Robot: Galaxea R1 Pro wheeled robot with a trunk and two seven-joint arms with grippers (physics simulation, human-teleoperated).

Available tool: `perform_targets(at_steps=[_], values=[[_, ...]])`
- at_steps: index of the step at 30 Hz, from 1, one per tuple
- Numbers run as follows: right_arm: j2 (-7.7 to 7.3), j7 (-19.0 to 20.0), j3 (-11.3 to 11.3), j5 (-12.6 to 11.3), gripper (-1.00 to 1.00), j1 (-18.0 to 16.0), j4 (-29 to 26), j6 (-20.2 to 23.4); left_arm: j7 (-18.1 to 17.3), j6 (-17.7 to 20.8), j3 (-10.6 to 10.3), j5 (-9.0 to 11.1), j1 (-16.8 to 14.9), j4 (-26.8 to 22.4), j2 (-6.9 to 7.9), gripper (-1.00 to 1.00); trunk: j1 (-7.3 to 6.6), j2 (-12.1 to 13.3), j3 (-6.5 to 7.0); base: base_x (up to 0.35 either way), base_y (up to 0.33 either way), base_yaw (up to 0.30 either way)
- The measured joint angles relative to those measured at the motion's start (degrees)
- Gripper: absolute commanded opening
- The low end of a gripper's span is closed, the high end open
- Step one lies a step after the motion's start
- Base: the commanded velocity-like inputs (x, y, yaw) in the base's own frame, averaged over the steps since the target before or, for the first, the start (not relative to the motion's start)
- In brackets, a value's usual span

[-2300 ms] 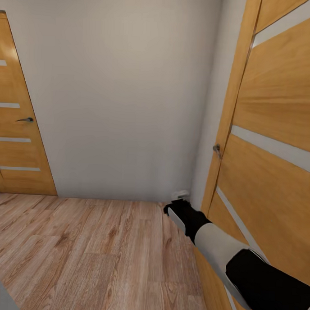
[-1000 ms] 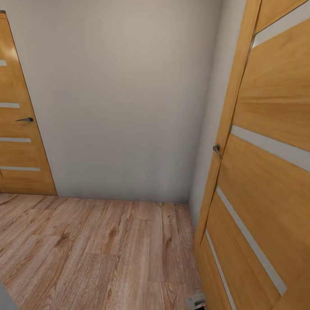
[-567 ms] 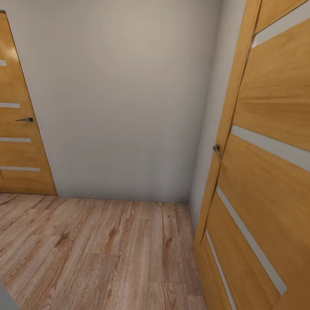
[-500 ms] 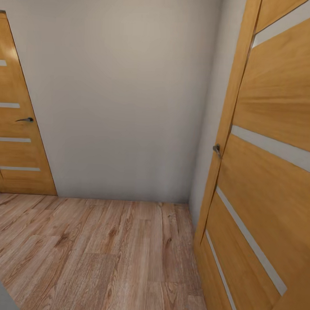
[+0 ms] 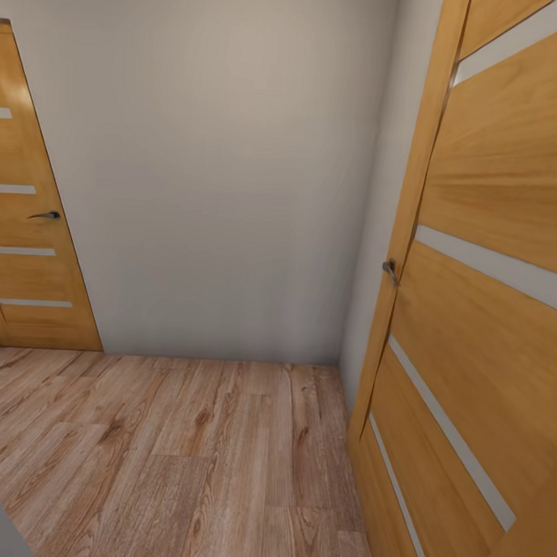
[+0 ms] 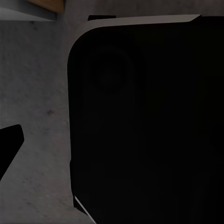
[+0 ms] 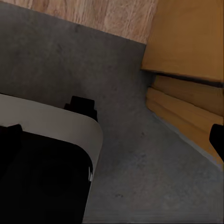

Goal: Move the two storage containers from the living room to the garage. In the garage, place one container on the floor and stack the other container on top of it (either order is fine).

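The two storage containers are out of view. In the right wrist view my right gripper (image 7: 112, 140) hangs open and empty over the dark grey concrete floor (image 7: 140, 177); one black fingertip (image 7: 217, 140) shows at the frame's edge. In the left wrist view my left gripper (image 6: 112, 149) also points down at the floor (image 6: 42, 93). One of its fingertips (image 6: 9, 142) sits far out at the edge and nothing is held. My own black and white base (image 6: 149, 121) lies under both wrists.
The head view faces a white wall (image 5: 218, 170) over light wood planks (image 5: 165, 460). An orange-brown door (image 5: 487, 320) with a metal handle (image 5: 389, 269) stands close on the right. Another door (image 5: 25, 243) is shut at the left. The right wrist view catches the door's foot (image 7: 186, 70).
My right arm, stretched toward the right door 2.3 s ago, has drawn back down out of the head view. The head view itself has not shifted.
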Motion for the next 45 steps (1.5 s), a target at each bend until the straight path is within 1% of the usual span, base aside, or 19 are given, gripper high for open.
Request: perform_targets(at_steps=[7,10,17,25,33,45], values=[[-0.04,0.18,-0.05,-0.15,1.0,3.24,-0.02,-0.58,-0.06,-0.06,-0.03,0.0,0.0,0.0,0.01,1.0,0.0,0.0,0.0,0.0,0.0,0.0],[-0.03,0.18,-0.03,-0.11,1.0,3.73,-0.02,-0.95,-0.07,-0.04,-0.05,0.0,0.0,0.0,0.01,1.0,0.0,0.0,0.0,0.0,0.0,0.0],[0.19,0.19,-0.05,-0.14,1.0,3.96,-0.01,-1.14,-0.08,0.0,-0.08,-0.05,0.0,0.0,0.01,1.0,0.0,0.0,0.0,0.008,-0.01,0.0],[0.17,0.18,-0.05,-0.14,1.0,3.97,-0.03,-1.07,-0.29,0.01,-0.08,-0.08,0.0,0.0,0.01,1.0,0.0,0.0,0.0,0.058,-0.142,0.0],[0.18,0.19,-0.05,-0.14,1.0,3.97,-0.01,-1.07,-0.28,0.01,-0.02,-0.06,0.0,0.0,0.01,1.0,0.0,0.0,0.0,0.012,-0.014,0.0],[0.25,0.19,-0.05,-0.15,1.0,3.97,0.02,-0.99,-0.3,0.02,-0.04,0.0,0.0,0.01,0.01,1.0,-0.03,0.0,0.0,0.271,0.0,0.0]])
